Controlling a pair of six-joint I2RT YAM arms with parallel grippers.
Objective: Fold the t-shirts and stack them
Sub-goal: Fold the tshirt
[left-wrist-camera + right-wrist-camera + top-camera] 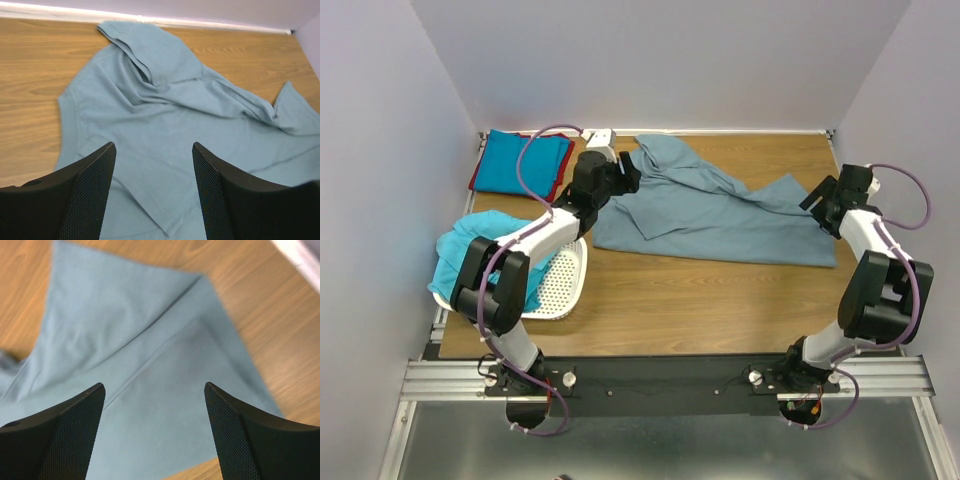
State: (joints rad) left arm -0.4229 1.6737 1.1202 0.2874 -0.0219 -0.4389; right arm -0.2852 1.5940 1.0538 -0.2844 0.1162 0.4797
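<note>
grey-blue shirt (pixel 720 215) lies rumpled on the surface (pixel 700 300), long axis running left to right. my left hand (pixel 152 150) hangs over its left end, right hand (pixel 155 390) over the right edge. both released, gripping nothing.

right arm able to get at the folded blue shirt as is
Probably not: the blue shirt lies in the far left corner, the right gripper hangs far right, with the left arm between.

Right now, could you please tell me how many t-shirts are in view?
4. A grey-blue shirt lies spread mid-table; a turquoise shirt drapes over the basket at left; a folded blue shirt sits on a red shirt in the far left corner. More may be hidden.
</note>
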